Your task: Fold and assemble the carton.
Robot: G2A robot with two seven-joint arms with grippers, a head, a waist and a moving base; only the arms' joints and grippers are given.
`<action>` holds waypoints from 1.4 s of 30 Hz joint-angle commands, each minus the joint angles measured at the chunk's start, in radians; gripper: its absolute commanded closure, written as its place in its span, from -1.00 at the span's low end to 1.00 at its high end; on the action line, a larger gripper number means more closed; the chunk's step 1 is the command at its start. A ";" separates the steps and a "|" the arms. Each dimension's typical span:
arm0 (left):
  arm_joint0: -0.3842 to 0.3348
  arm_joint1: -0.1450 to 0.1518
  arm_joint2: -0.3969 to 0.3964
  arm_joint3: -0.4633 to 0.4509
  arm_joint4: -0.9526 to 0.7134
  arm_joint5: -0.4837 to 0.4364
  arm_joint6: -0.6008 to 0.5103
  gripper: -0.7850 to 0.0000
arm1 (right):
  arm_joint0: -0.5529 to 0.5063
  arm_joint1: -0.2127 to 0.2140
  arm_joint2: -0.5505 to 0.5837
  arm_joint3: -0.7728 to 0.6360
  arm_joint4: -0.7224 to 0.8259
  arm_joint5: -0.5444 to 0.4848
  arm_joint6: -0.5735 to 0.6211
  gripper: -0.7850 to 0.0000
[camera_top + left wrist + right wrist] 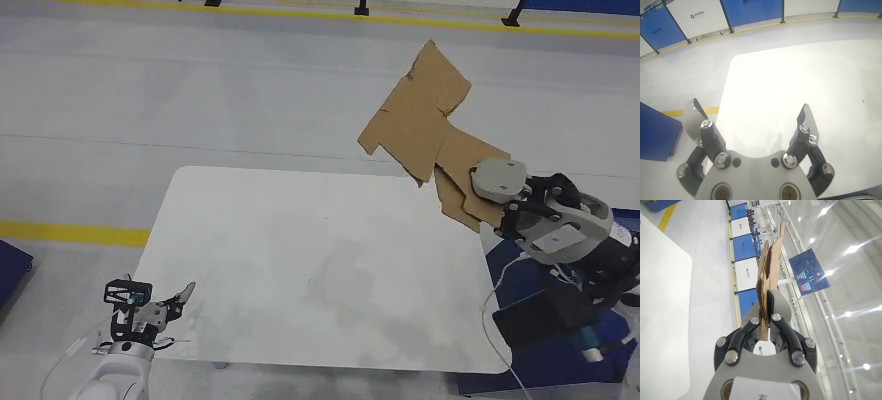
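Observation:
A flat, unfolded brown carton (425, 115) hangs in the air past the table's far right corner. My right gripper (487, 195) is shut on its lower edge, beside the table's right side. In the right wrist view the carton (770, 262) stands edge-on between the pads, rising away from the gripper (766, 306). My left gripper (178, 300) is open over the table's near left corner, with nothing between its fingers (804, 115).
The white table (320, 270) has rounded corners and a bare top. Blue boxes (560, 330) and cables sit off its right side near the right arm. A blue panel (657, 136) stands on the floor left of the table.

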 commanded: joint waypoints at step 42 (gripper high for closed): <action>0.000 0.000 0.000 0.000 0.000 0.000 0.000 -1.00 | -0.282 0.054 -0.157 0.284 1.714 -0.158 0.509 1.00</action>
